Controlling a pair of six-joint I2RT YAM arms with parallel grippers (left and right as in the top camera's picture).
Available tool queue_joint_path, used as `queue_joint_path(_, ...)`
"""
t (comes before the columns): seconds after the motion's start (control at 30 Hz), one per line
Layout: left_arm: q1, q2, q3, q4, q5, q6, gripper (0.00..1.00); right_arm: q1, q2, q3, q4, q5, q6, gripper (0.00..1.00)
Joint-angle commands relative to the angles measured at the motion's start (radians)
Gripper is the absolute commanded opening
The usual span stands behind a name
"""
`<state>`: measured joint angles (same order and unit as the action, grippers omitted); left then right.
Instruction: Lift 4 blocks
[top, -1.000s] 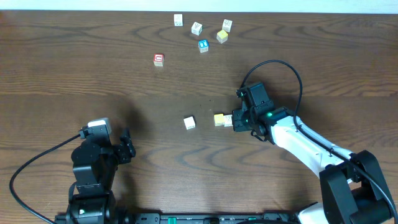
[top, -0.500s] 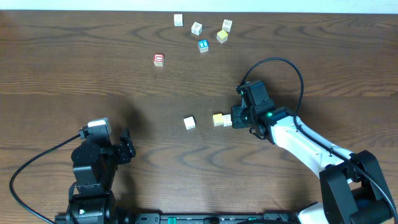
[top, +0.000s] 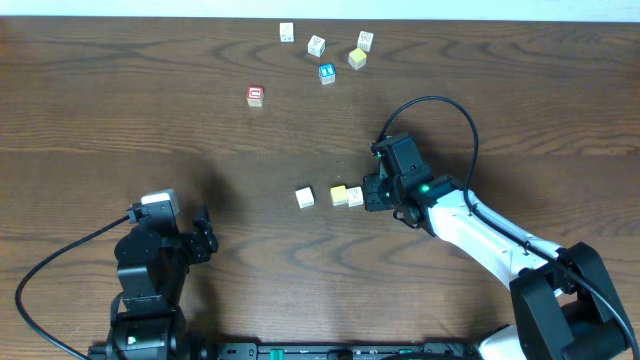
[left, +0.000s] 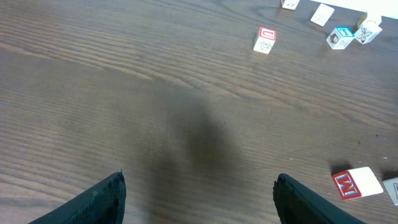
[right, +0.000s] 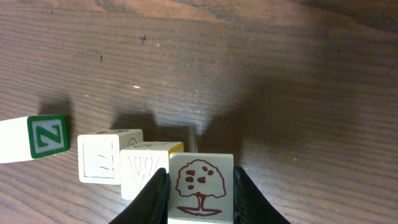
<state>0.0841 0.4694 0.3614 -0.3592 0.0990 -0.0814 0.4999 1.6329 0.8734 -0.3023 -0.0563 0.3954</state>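
Note:
My right gripper (right: 201, 190) is shut on a white block with a brown tree drawing (right: 200, 186). Close against its left side is a block with a yellow side and a faint W (right: 146, 171), then a white block (right: 102, 157), then one with a green Z (right: 37, 138). From overhead, my right gripper (top: 365, 194) is just right of the white block (top: 355, 196) beside the yellow one (top: 339, 195). Another white block (top: 305, 197) lies apart to the left. My left gripper (left: 199, 183) hangs open over bare wood at the front left (top: 205, 236).
At the far edge lie three white cubes (top: 287, 32) (top: 316, 45) (top: 365, 40), a yellow one (top: 357, 58), a blue-faced cube (top: 327, 73) and a red-faced cube (top: 255, 96). The right arm's black cable (top: 440, 100) loops above the wrist.
My right gripper has slid left with its block. The yellow block near it has moved left too, closer to the lone white block. The left arm has not moved.

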Motion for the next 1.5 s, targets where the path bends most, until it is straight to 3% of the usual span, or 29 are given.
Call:
queue_joint_path(0.0,0.004,-0.001,0.016,0.000,0.006,-0.003,0.77,0.012,-0.011,-0.007,-0.012,0.045,0.030,0.02)
queue_joint_path(1.47,0.004,-0.001,0.016,0.000,0.006,-0.003,0.77,0.080,-0.011,-0.008,-0.056,0.038,0.110,0.01)
